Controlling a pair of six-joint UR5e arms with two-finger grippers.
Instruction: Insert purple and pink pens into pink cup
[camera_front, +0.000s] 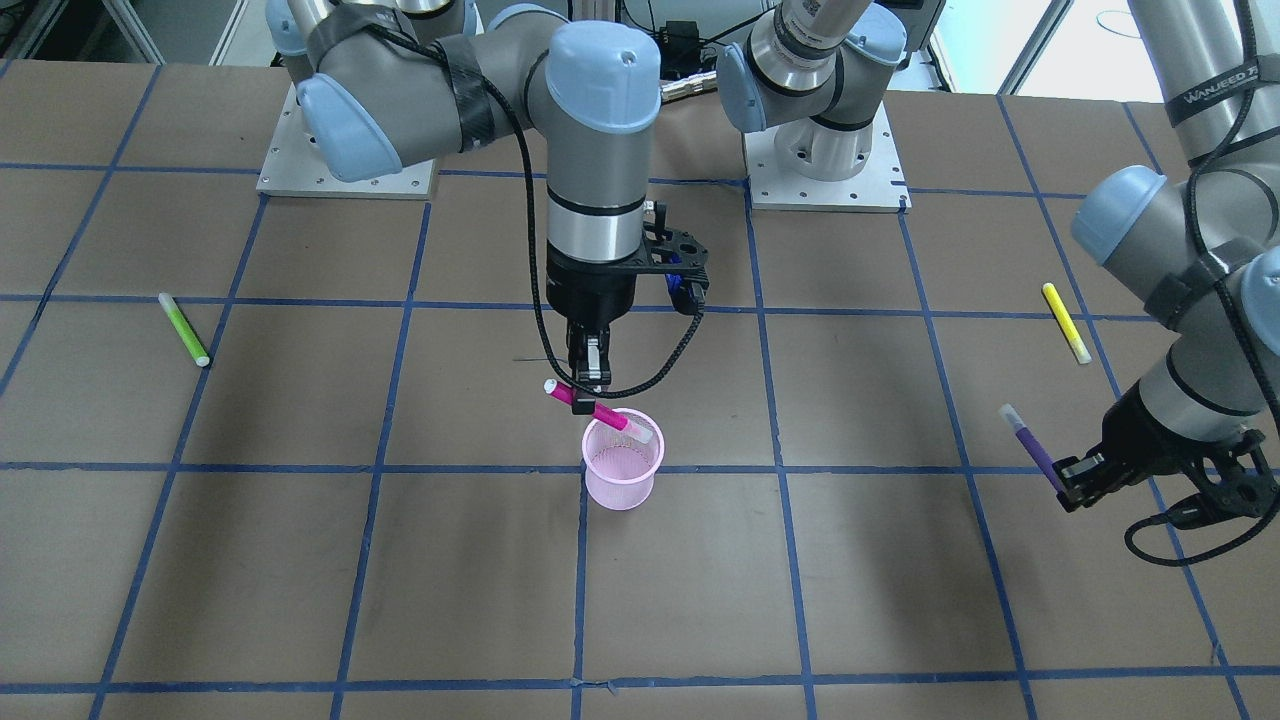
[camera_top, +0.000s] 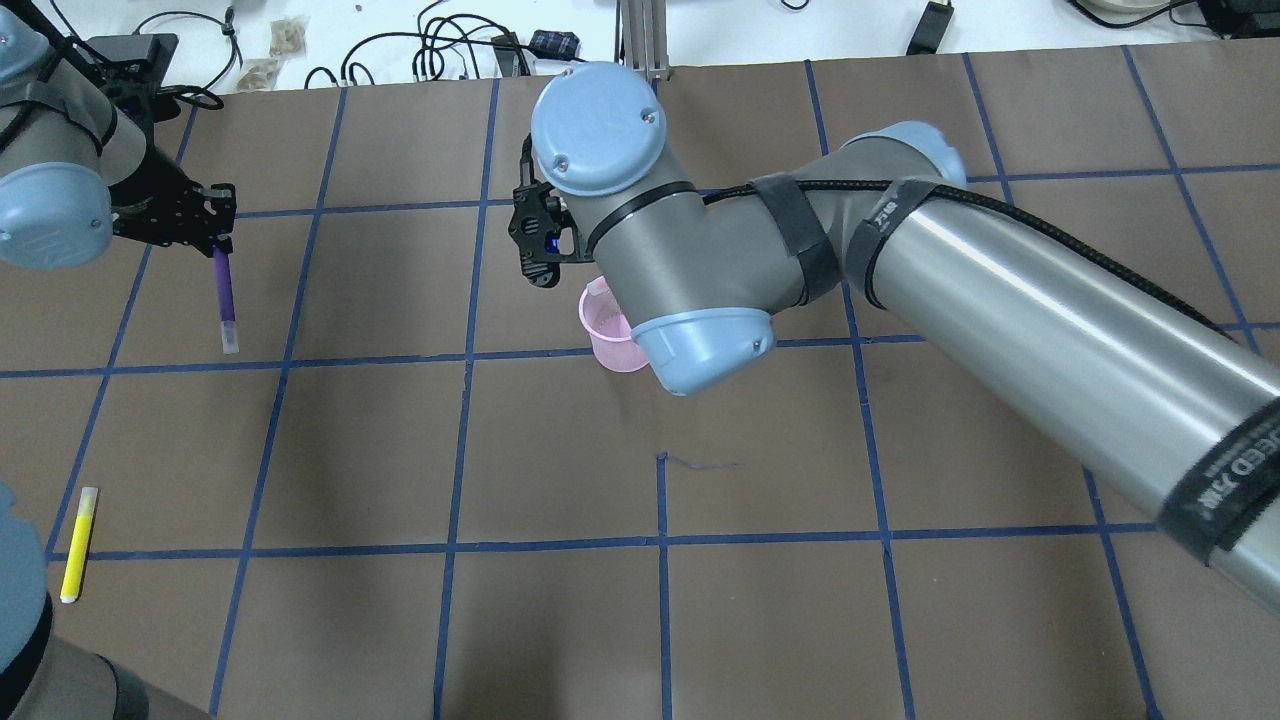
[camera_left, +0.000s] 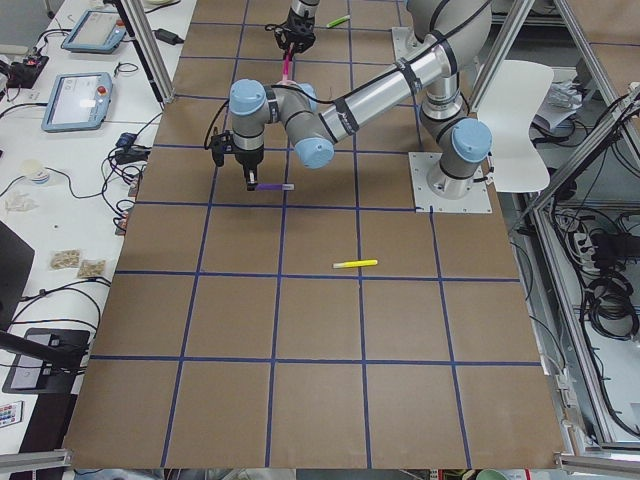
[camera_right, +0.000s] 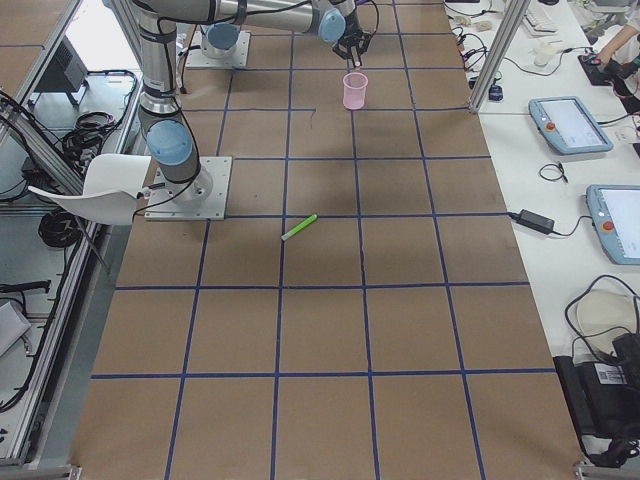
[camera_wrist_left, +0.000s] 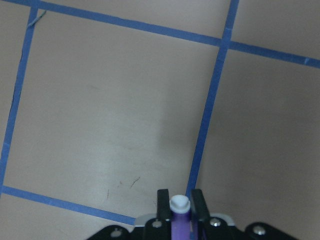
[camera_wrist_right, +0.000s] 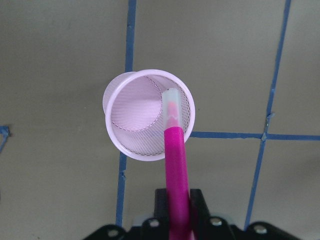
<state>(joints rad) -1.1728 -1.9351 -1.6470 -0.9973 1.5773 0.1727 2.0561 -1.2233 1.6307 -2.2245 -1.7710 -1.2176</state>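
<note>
The pink mesh cup (camera_front: 622, 470) stands upright near the table's middle. My right gripper (camera_front: 590, 385) is shut on the pink pen (camera_front: 598, 408), which is tilted, its clear tip over the cup's rim. In the right wrist view the pink pen (camera_wrist_right: 175, 160) points from the gripper (camera_wrist_right: 177, 197) into the cup's (camera_wrist_right: 135, 120) opening at its right side. My left gripper (camera_front: 1070, 490) is shut on the purple pen (camera_front: 1030, 445) and holds it above the table, well apart from the cup. The purple pen (camera_top: 224, 295) also shows in the overhead view and the left wrist view (camera_wrist_left: 179, 220).
A yellow pen (camera_front: 1066, 322) lies on the table near my left arm. A green pen (camera_front: 184, 329) lies at the far side by my right arm's base. My right arm's forearm (camera_top: 1000, 300) stretches over the table and hides part of the cup from above.
</note>
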